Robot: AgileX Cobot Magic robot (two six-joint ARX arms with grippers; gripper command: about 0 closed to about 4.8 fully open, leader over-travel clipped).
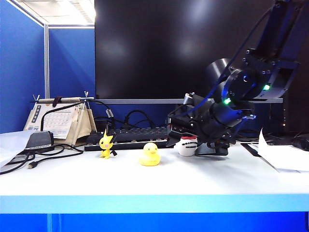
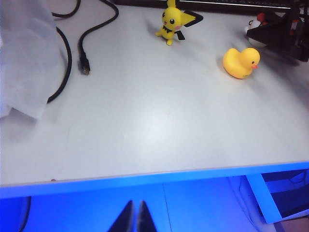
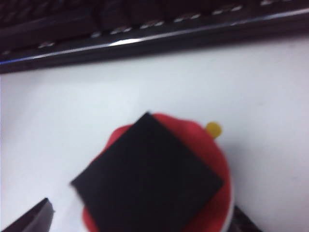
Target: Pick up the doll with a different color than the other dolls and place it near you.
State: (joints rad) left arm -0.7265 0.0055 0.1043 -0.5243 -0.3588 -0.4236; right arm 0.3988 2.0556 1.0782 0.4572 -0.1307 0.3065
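Observation:
The doll with a different color (image 1: 187, 145) is white with a black flat cap and a red band. It stands on the table in front of the keyboard, and its cap fills the right wrist view (image 3: 149, 179). My right gripper (image 1: 191, 141) hangs low over it, open, with a dark fingertip (image 3: 34, 218) showing clear of the doll on one side and the other finger on the far side. The other dolls are a yellow duck (image 1: 150, 155) and a yellow pointed-eared figure (image 1: 106, 144), both left of it. My left gripper (image 2: 135, 218) is shut and empty, out past the table's front edge.
A black keyboard (image 1: 130, 137) lies behind the dolls, below a large dark monitor (image 1: 183, 48). Black cables (image 1: 43, 157) and a desk calendar (image 1: 55, 121) sit at the left. White paper (image 1: 285, 157) lies at the right. Thin white sheeting (image 2: 24, 58) covers the table's left corner.

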